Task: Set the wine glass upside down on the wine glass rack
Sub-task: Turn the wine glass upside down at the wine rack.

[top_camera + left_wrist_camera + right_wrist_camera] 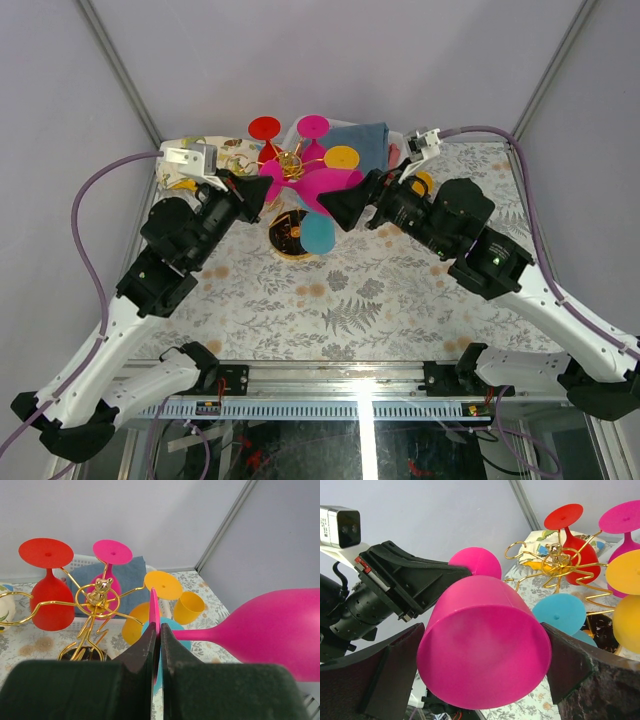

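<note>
A pink wine glass (pixel 318 183) lies on its side in the air between my two grippers, just in front of the wine glass rack (pixel 290 165). My left gripper (pixel 156 630) is shut on the thin edge of the glass's foot (pixel 154 607), and the stem and bowl (pixel 270 630) run off to the right. My right gripper (pixel 482 627) is open, with one finger on each side of the bowl (pixel 485 645), whose mouth faces its camera. The gold wire rack (pixel 95 597) stands upright on a dark round base (pixel 288 232).
Upside down on the rack hang a red glass (pixel 50 600), a pink glass (pixel 112 552), an orange glass (pixel 162 585) and a blue glass (pixel 559 614). Behind it are a white basket with a blue cloth (pixel 120 572) and an orange cup (pixel 189 607).
</note>
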